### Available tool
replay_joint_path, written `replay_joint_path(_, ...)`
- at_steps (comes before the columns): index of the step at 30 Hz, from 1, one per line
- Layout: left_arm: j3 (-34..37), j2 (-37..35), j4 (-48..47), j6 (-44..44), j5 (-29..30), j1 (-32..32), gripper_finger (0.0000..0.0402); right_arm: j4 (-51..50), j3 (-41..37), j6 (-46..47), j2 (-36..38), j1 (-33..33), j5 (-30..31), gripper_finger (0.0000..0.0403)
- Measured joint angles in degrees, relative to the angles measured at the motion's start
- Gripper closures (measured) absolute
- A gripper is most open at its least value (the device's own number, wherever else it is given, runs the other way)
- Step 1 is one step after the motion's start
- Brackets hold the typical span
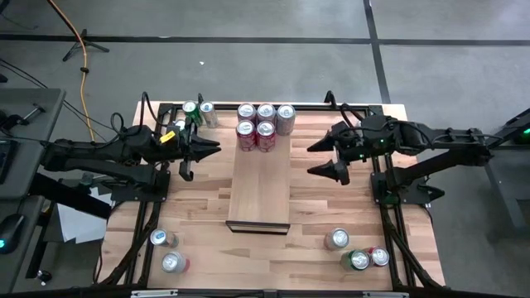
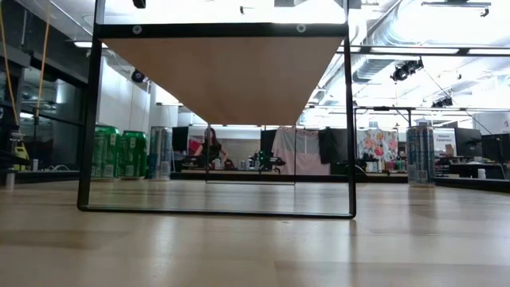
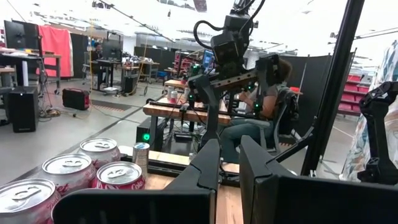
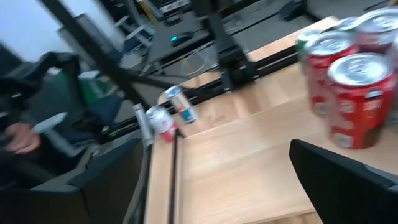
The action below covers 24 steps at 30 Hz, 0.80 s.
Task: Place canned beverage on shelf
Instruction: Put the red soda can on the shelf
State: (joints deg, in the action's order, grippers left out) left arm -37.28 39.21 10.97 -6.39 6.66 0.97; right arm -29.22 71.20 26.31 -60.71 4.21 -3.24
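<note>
The shelf [image 1: 259, 190] is a long pale board in the middle of the table, raised on a dark frame [image 2: 88, 119]. Several red canned beverages [image 1: 265, 124] stand upright on its far end, also seen in the right wrist view [image 4: 354, 99] and the left wrist view [image 3: 118, 175]. My right gripper [image 1: 313, 159] hovers just right of the shelf, a little nearer than the cans, open with nothing between its fingers [image 4: 217, 180]. My left gripper [image 1: 214, 151] hovers left of the shelf, shut and holding nothing.
Three cans [image 1: 199, 112] stand at the table's far left, two [image 1: 168, 251] stand near the front left, and three [image 1: 358, 251] near the front right. The shelf's near half is bare wood. People sit at desks in the room beyond the table.
</note>
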Motion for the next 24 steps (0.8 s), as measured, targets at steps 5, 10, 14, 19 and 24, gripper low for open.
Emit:
replay_joint_path(5, 0.0, 0.01, -0.01, -1.05, 0.06, -0.02, 0.0401, 0.73, 0.0, 3.68, 0.0, 0.07, -8.66, 0.0015)
replay_joint_path(10, 0.0, -0.01, -0.33, -3.48, 1.7, -0.02, 0.0401, 0.73, 0.0, 9.85, 0.02, 3.47, -16.84, 0.0015)
replay_joint_path(14, 0.0, 0.01, -0.8, -4.21, 2.12, -0.04, 0.0401, -3.68, 0.89, 16.28, -0.08, 10.03, -18.74, 0.0015)
replay_joint_path(19, 0.0, -0.01, -0.8, -4.46, 2.13, -0.04, 0.0401, -26.89, 10.24, 27.11, -4.38, 20.66, -16.32, 0.0015)
replay_joint_path(24, 0.0, 0.0, -0.82, -2.53, 2.12, -0.04, 0.0401, -46.89, 21.04, 34.98, -13.98, 32.5, -12.7, 0.0015)
